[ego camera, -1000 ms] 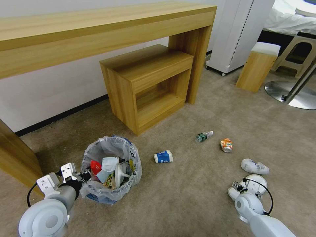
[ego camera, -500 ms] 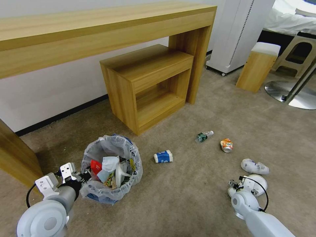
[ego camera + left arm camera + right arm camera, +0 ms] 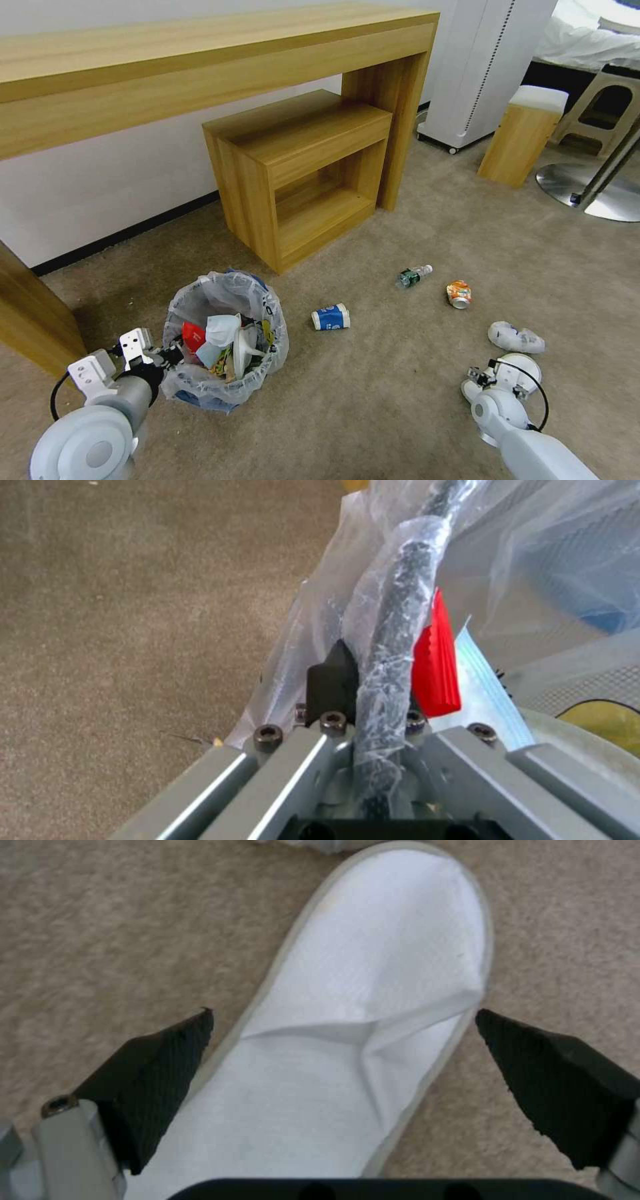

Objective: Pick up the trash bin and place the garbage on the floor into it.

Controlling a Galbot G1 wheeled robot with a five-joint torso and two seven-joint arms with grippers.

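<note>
Trash bin (image 3: 227, 340), near left, partly filled, rim clamped by left gripper (image 3: 370, 680). Right gripper (image 3: 347, 1080) spread wide astride slipper (image 3: 373, 990), nothing gripped. Cup (image 3: 331, 317), bottle (image 3: 414, 275), can (image 3: 459, 294) left on floor (image 3: 373, 400).

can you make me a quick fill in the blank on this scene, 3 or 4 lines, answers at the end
1. The left gripper is shut on the rim of the ____.
2. The right gripper hangs open over a white ____.
3. The orange can lies on the floor between the small bottle and the crumpled ____ slipper.
4. The cup lying beside the trash bin is white and ____.

Missing words: trash bin; slipper; white; blue
</note>
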